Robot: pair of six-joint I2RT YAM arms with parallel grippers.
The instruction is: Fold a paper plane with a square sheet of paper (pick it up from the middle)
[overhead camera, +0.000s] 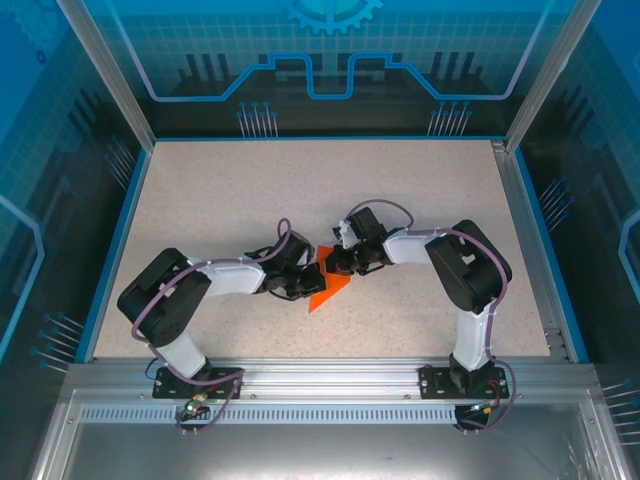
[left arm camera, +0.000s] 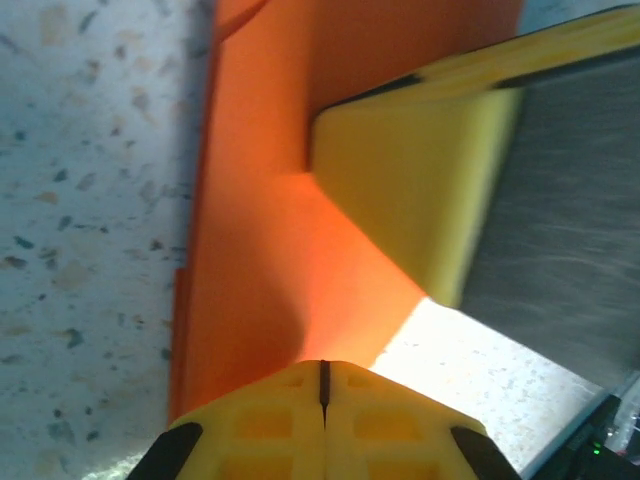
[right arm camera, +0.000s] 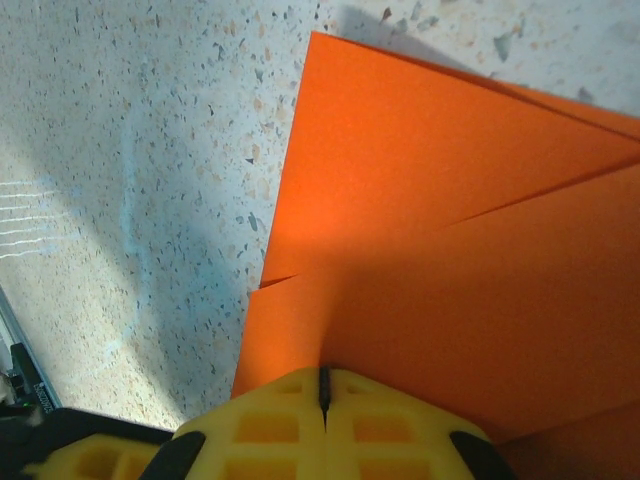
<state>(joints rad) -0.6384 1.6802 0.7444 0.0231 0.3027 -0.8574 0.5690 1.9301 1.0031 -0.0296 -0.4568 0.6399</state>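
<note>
The square sheet of paper (overhead camera: 327,293) lies mid-table, bright orange and folded into overlapping layers with a pointed corner toward the near edge. My left gripper (overhead camera: 303,281) is shut, its tips down on the paper (left arm camera: 260,250) from the left. My right gripper (overhead camera: 336,262) is also shut and sits on the paper's far right part. In the right wrist view the shut right gripper (right arm camera: 323,372) rests on stacked orange flaps (right arm camera: 450,220) with creased edges. In the left wrist view the shut left gripper (left arm camera: 323,365) faces the right gripper's yellow finger (left arm camera: 400,190), which touches the sheet.
The speckled tabletop (overhead camera: 230,200) spreads out on all sides of the paper. A blue rim (overhead camera: 110,250) and metal frame posts (overhead camera: 105,70) bound it. Both arm bases (overhead camera: 195,375) stand at the near edge.
</note>
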